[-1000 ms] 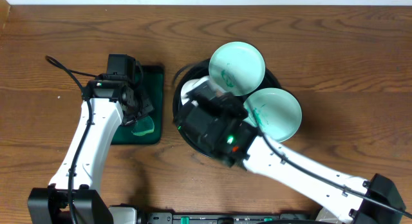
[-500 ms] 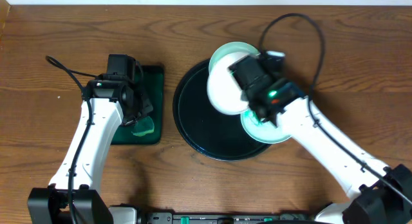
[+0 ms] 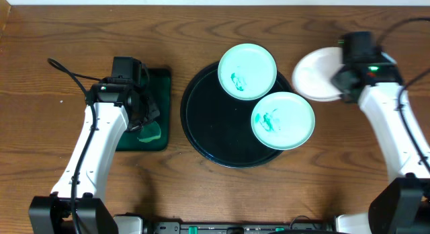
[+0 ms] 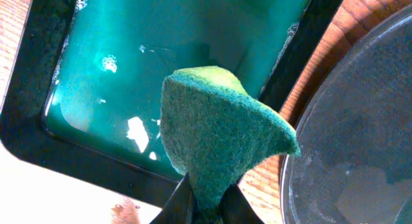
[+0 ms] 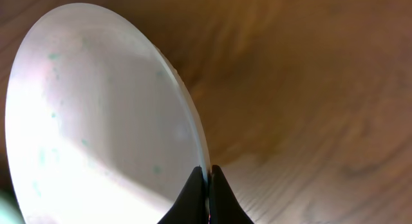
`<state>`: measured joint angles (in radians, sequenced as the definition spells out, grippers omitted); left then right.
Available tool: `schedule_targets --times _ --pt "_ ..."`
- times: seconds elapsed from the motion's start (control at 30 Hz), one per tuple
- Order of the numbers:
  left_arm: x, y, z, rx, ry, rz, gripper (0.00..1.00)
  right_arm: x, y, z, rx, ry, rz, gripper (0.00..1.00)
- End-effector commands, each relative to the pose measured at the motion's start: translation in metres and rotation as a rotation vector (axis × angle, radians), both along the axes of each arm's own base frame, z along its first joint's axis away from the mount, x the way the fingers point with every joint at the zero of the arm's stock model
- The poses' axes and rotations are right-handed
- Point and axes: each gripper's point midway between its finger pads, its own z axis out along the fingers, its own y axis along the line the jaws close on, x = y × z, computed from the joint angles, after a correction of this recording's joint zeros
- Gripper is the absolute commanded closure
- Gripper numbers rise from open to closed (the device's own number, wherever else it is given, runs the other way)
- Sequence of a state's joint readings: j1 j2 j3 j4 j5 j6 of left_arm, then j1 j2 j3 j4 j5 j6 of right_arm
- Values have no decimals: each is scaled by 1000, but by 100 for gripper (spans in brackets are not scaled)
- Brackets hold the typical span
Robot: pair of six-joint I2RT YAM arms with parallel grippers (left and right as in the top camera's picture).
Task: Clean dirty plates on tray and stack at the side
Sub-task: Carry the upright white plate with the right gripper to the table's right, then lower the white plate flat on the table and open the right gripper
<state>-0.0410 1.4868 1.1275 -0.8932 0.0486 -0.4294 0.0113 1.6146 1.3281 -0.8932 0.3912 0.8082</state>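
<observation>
One left gripper is clamped on the single green sponge above the one small green tray, half hidden by that arm reaching away from the near edge. The one black tray carries two smeared plates, the far plate and the near plate, both overhanging its rim. The third plate sits off the tray to the right, its edge pinched in the right gripper; the wrist view is blurred, and that arm stretches up the right side, wrist turned left.
</observation>
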Motion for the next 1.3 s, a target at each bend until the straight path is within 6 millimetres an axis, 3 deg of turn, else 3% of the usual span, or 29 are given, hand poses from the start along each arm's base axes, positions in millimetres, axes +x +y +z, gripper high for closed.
schedule_targets --times 0.0,0.2,0.37,0.5,0.7,0.73,0.8,0.83,0.9,1.1,1.2,1.23,1.27 --pt "-4 3 -6 14 23 -1 93 -11 -38 8 24 -29 -122 99" --pt "-4 3 -6 14 24 -1 93 -29 -96 1 6 1 -237 99" --pt "-4 3 -6 14 23 -1 93 -25 -121 -20 -2 53 -210 99" --pt "-4 3 -6 14 24 -1 93 -22 -129 -53 18 124 -200 99" --pt "-7 3 -7 15 36 -1 93 -12 -123 -96 69 199 -123 98" --pt "-7 3 -7 15 38 -1 93 -12 -122 -100 78 205 -121 95" --pt "-8 3 -7 15 41 -1 93 -12 -120 -102 89 206 -114 78" --pt "-8 3 -7 15 42 -1 93 -10 -119 -102 93 203 -99 64" --pt "-8 3 -7 15 42 -1 93 -9 -118 -99 94 200 -83 51" --pt "-8 3 -7 15 42 -1 92 -4 -109 -61 91 113 -38 52" --pt "-8 3 -7 15 41 -1 93 7 -86 -28 110 31 125 51" --pt "-8 3 -7 15 42 -1 93 11 -73 -15 119 0 215 48" --pt "-8 3 -7 15 42 -1 93 14 -59 -5 131 -26 295 37"
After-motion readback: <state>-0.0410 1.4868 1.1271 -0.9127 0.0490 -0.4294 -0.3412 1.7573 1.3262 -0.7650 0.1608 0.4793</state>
